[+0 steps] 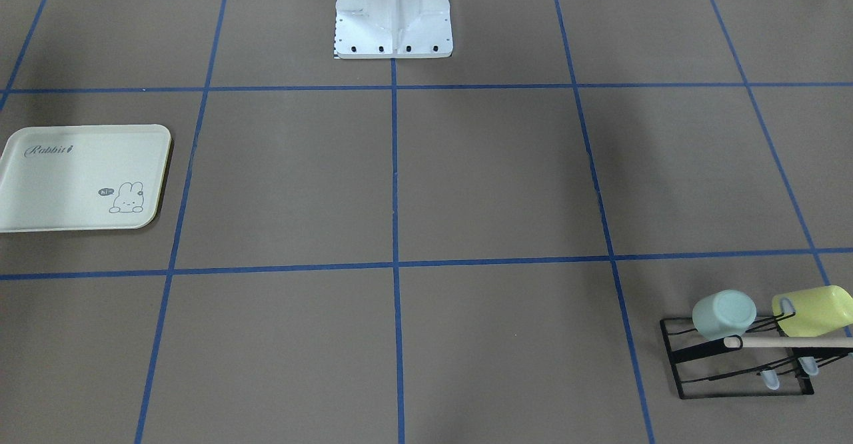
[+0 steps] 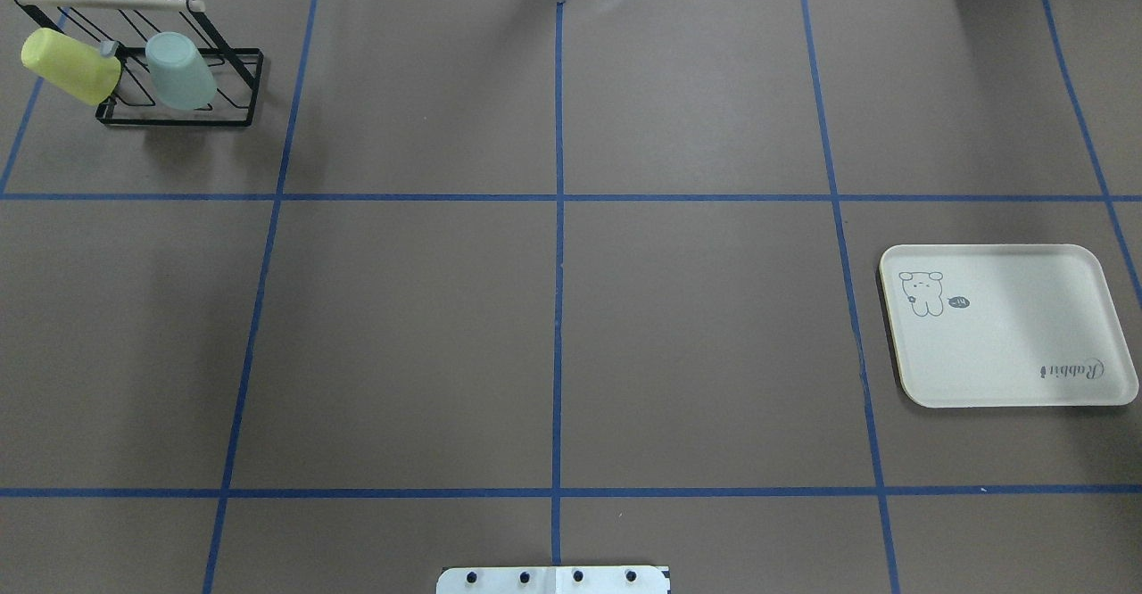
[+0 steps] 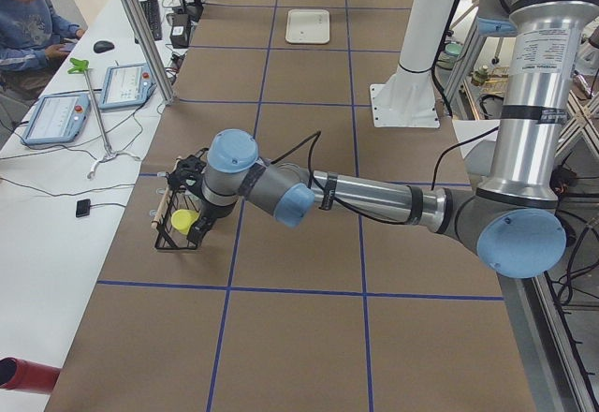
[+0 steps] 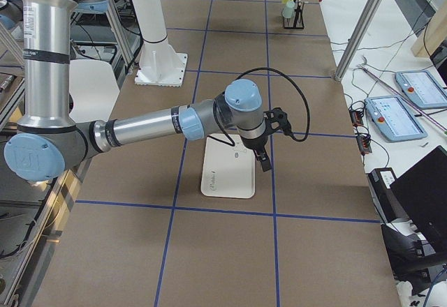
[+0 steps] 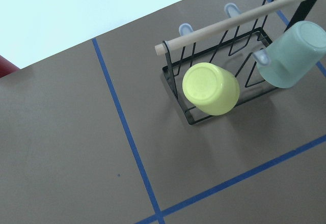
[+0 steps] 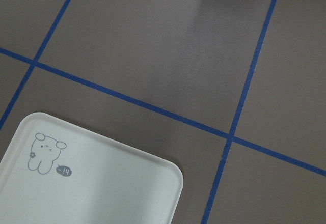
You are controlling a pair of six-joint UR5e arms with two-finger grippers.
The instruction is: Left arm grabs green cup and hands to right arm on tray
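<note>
Green cup (image 2: 181, 70) is hanging tilted on black wire rack (image 2: 178, 121) at the desk's far left corner, beside yellow-green cup (image 2: 70, 65). Tray (image 2: 1008, 344) is lying near the right edge. Left gripper (image 3: 188, 171) is hovering by the rack, right gripper (image 4: 263, 158) by the tray; both are spread wide open.

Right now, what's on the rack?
The green cup and a yellow cup, both upended over rack prongs. Other prongs stand bare. The cups hide the prongs inside them.
</note>
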